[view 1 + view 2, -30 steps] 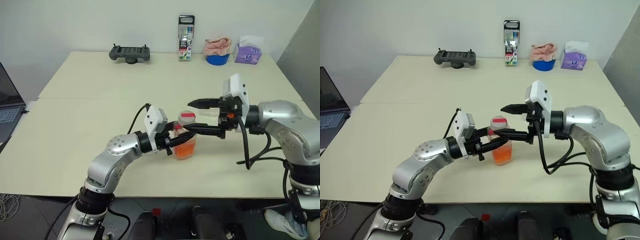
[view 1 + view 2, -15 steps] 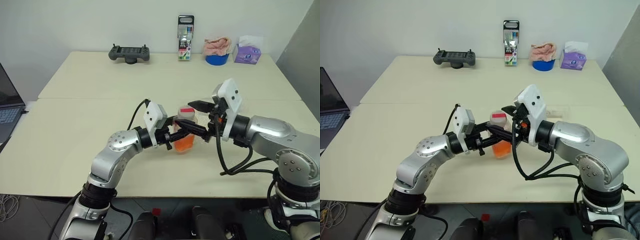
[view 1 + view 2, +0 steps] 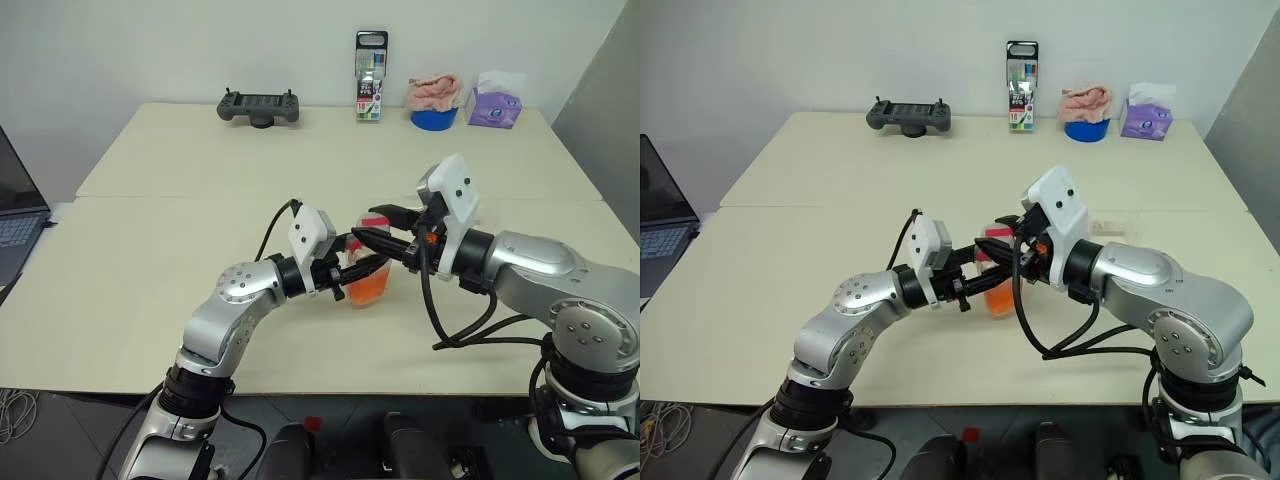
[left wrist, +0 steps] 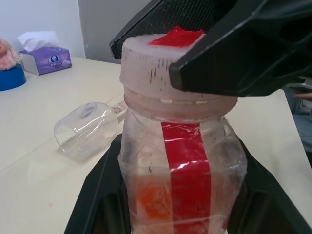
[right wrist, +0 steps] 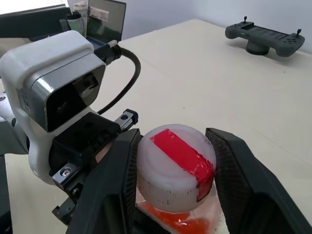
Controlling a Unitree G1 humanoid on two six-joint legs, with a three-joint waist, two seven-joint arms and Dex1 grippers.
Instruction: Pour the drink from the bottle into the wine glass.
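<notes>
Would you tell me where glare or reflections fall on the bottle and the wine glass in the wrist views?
Left wrist view: a white glint sits on the red strip of the bottle, and pale reflections streak the wine glass, which lies on its side. Right wrist view: the cap is evenly lit, with a faint sheen on its red tape.

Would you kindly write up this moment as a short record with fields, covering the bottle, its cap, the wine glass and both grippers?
bottle: held roughly upright above the table, part-filled with orange-red drink
bottle point: bottle
cap: still on, white with red tape, cap
left gripper: left gripper shut on the bottle's body
right gripper: right gripper fingers on either side of the cap
wine glass: wine glass lying on its side on the table, empty
pouring: not begun
</notes>
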